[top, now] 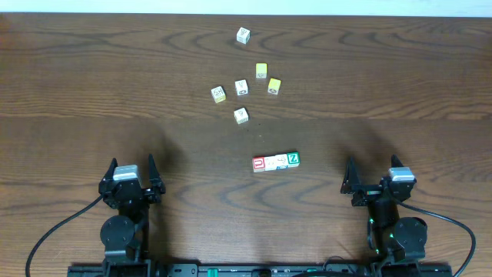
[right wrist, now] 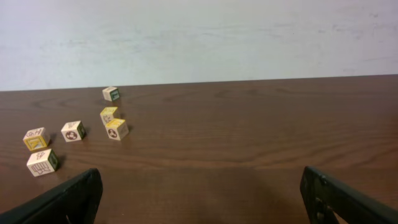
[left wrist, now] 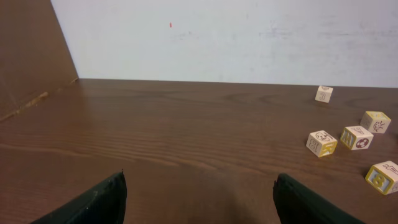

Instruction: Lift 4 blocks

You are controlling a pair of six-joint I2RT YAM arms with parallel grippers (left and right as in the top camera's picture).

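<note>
The blocks lie in a tight row near the table's middle: a red-faced block (top: 259, 164) at the left end, two white-faced blocks (top: 270, 162) (top: 281, 161), and a green-faced block (top: 293, 158) with a white Z at the right end. My left gripper (top: 132, 165) (left wrist: 199, 199) stands open at the near left, well to the left of the row. At the near right my right gripper (top: 373, 171) (right wrist: 202, 193) is open too, right of the row. Neither holds anything. Both wrist views miss the row.
Several loose cubes lie scattered beyond the row: a yellow cube (top: 261, 71), another yellow cube (top: 274, 86), pale cubes (top: 241, 87) (top: 218, 94) (top: 241, 115) and a far one (top: 243, 35). The far cube (left wrist: 323, 93) (right wrist: 111, 93) shows in both wrist views, near a white wall (left wrist: 249, 37).
</note>
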